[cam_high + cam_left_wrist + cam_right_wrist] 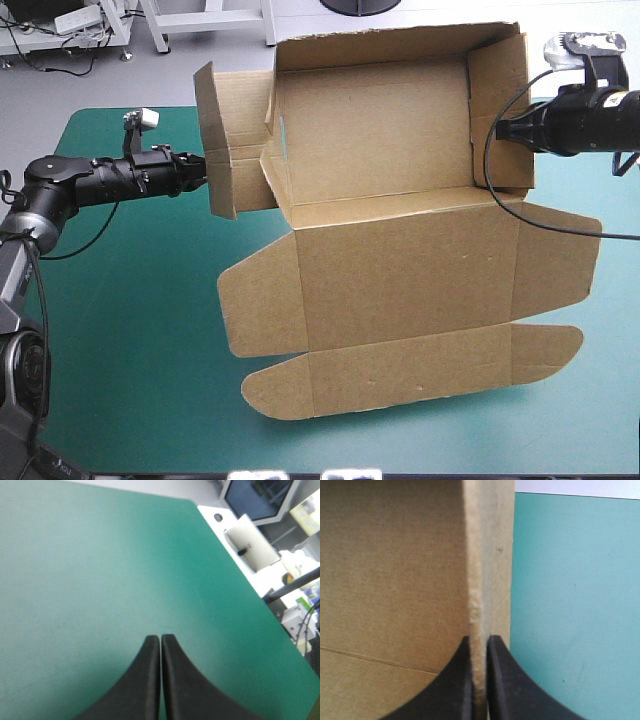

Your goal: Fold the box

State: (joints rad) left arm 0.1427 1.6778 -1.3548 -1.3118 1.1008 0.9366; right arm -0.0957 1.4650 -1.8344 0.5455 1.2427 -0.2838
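The brown box (400,260) lies in the middle of the teal-green cover. Its far half has walls raised around the base, and the lid with its rounded flaps lies flat toward the front. My right gripper (500,130) is at the raised right wall (503,100); in the right wrist view it (479,642) is shut on that wall's edge (476,580), the board standing between the black fingers. My left gripper (204,170) reaches the outer side of the left wall flap (222,135). In the left wrist view it (160,641) is shut with nothing between the fingers, only cover ahead.
Bare teal-green cover (120,300) stretches left of the box and along the front edge. The box's far wall (380,45) reaches past the table's far edge. A narrow strip of cover (610,300) lies right of the lid.
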